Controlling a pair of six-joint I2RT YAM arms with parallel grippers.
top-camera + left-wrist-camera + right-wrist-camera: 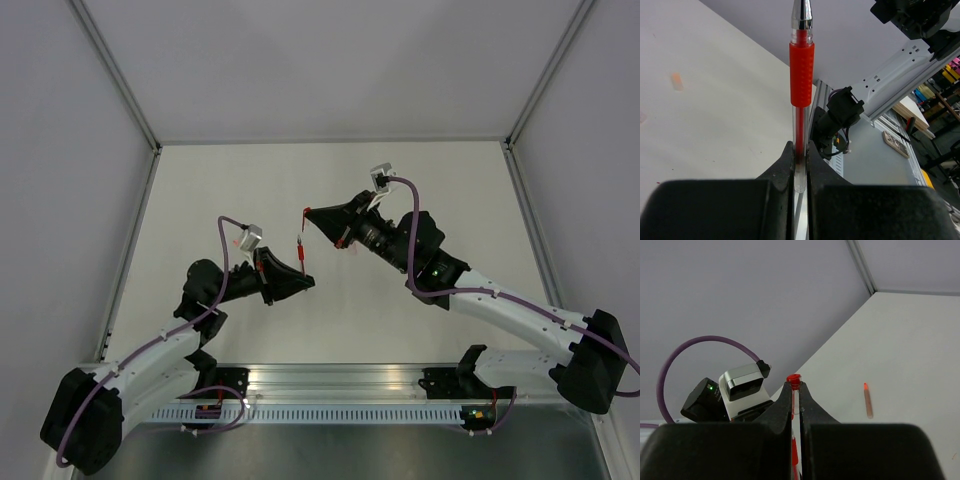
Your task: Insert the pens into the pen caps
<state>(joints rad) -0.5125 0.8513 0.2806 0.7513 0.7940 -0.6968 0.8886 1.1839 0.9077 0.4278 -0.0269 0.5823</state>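
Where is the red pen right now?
The red pen is pinched in the left end effector. In the top view it's near the middle, close to the right end effector, which holds the red cap.

overhead view, close wrist views, shared table (330,180)

1. Table (330,330): white, matt and flat, with pale walls (330,70) on the left, far and right sides.
2. Near edge: a metal rail (340,382) runs left to right across it.
3. Pale orange pen (867,400): lies flat on the bare surface, touching nothing.
4. Orange cap (676,81): lies flat and alone, well apart from the rail.
5. Both are too small to place from overhead.
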